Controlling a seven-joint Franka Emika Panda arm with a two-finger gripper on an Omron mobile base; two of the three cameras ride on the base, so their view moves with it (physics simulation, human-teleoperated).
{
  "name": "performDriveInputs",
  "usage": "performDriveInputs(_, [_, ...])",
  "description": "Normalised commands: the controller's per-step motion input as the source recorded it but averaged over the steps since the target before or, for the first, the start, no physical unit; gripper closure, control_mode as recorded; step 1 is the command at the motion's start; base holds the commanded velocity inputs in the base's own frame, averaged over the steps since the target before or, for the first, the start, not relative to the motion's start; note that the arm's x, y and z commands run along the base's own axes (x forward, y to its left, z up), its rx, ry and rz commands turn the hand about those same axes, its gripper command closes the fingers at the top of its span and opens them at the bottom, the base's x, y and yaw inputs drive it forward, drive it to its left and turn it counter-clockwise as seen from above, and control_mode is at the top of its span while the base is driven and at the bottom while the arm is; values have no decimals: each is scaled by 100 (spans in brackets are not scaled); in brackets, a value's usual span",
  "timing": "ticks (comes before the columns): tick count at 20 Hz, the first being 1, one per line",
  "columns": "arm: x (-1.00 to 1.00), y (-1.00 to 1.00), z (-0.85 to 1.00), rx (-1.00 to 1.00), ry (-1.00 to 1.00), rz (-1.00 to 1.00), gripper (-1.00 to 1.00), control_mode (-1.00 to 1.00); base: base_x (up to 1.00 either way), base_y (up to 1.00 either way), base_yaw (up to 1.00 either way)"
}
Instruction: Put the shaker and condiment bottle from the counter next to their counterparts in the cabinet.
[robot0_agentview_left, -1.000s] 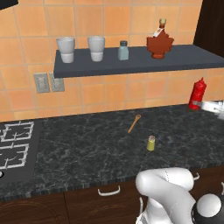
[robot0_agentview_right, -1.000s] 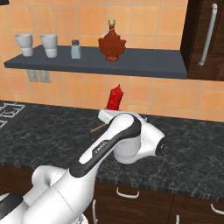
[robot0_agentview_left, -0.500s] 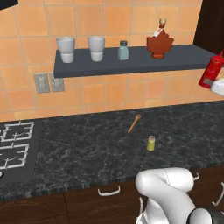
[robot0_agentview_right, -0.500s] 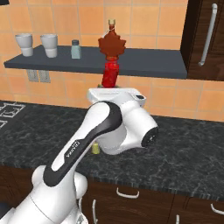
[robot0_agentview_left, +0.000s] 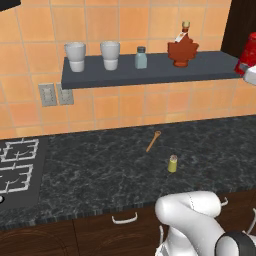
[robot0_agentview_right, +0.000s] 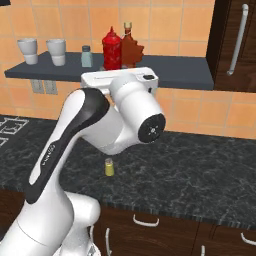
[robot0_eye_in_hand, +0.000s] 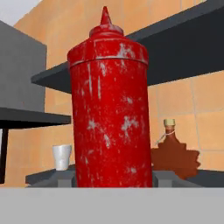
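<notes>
Gripper: two-finger gripper (robot0_eye_in_hand: 114, 181) pinching the red squeeze bottle with a pointed nozzle (robot0_eye_in_hand: 110, 107) at its base, the fingers mostly hidden behind it.

Left base view, room: orange tiled wall, black speckled stone counter (robot0_agentview_left: 100, 165), dark wood drawers with white handles (robot0_agentview_left: 125, 227), gas hob grate (robot0_agentview_left: 15, 170) at far left, two grey wall sockets (robot0_agentview_left: 56, 94).
Left base view, shelf: long dark slate-grey wall shelf (robot0_agentview_left: 150, 74) carrying two white cups (robot0_agentview_left: 93, 55), a pale blue-grey shaker with dark cap (robot0_agentview_left: 141, 57) and a brown maple-leaf-shaped syrup bottle (robot0_agentview_left: 183, 47).
Left base view, counter: small yellow-green shaker with tan cap (robot0_agentview_left: 172, 163) standing upright, a wooden spoon (robot0_agentview_left: 153, 141) lying beyond it, apart.
Left base view, bottle: red bottle (robot0_agentview_left: 248, 50) at the right edge, level with the shelf's right end, cut off by the frame.

Right base view: red bottle (robot0_agentview_right: 111, 49) upright above the white hand, at shelf height, just left of the syrup bottle (robot0_agentview_right: 131, 49); whether it touches the shelf (robot0_agentview_right: 190, 67) cannot be told. Yellow-green shaker (robot0_agentview_right: 108, 167) on the counter (robot0_agentview_right: 200, 170) below the arm.

Hand view: bottle's long axis vertical, nozzle pointing up; syrup bottle (robot0_eye_in_hand: 175, 153) to its right, a white cup (robot0_eye_in_hand: 61, 157) to its left, both behind.
</notes>
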Motion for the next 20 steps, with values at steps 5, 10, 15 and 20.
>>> performDriveInputs(5, [28,9,-7,-20,5,2,100,-100,0,0,0])
performDriveInputs(10, [64,0,-1,1,32,-20,100,-100,0,0,0])
performDriveInputs(15, [45,0,0,2,36,-33,100,-100,0,0,0])
performDriveInputs(20, [-6,0,-21,0,-6,-11,100,-100,0,0,0])
